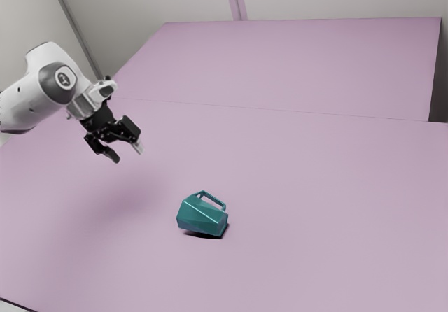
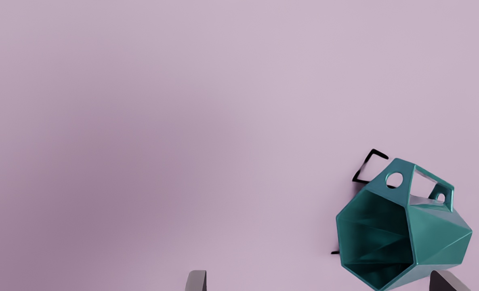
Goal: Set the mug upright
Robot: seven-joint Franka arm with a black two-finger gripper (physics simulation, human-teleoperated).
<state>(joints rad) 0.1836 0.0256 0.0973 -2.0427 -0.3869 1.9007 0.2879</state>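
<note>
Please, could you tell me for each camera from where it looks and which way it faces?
Exterior view: beside the arm, looking down across the table; the arm enters from the view's left, its open claw above the table.
Wrist view: on the arm's hand, facing the table, seeing the fingertips at the bottom edge and into the mug's mouth.
Both share the teal mug, lying on its side, and the pink table.

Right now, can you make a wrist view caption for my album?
A teal mug naps on its side on the pink table.
</note>
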